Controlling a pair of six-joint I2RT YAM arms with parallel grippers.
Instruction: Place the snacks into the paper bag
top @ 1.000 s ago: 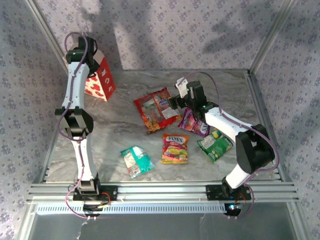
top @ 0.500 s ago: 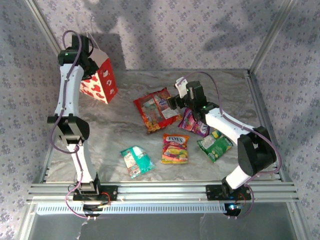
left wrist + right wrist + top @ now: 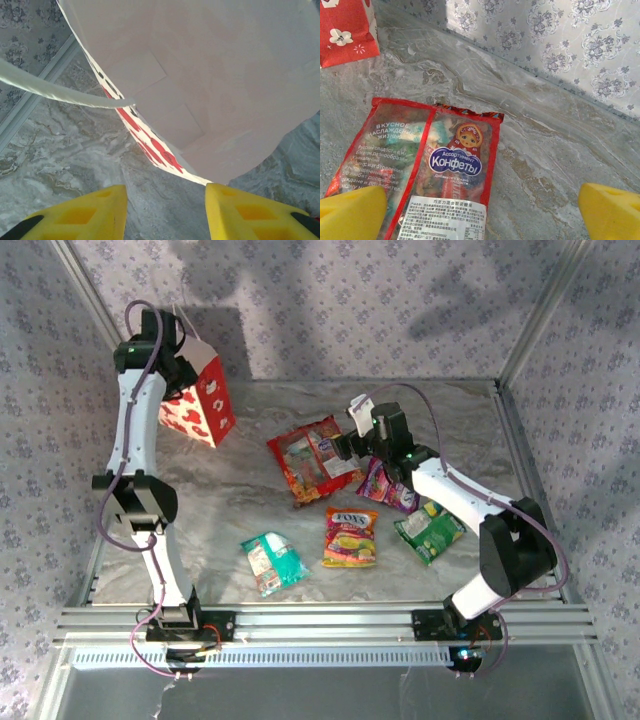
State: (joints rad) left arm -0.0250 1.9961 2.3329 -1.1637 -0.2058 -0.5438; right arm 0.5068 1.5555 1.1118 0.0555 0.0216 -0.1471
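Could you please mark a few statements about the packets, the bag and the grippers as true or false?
1. Five packets lie on the table, outside the paper bag. True.
2. The right gripper is shut on the red packet. False: it is open over it.
3. The teal packet is nearest the left arm's base. True.
4. The green packet touches the paper bag. False: it lies far right, beside the purple-pink packet.

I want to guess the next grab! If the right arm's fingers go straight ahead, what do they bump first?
Probably the big red packet, lying flat between its open fingers.
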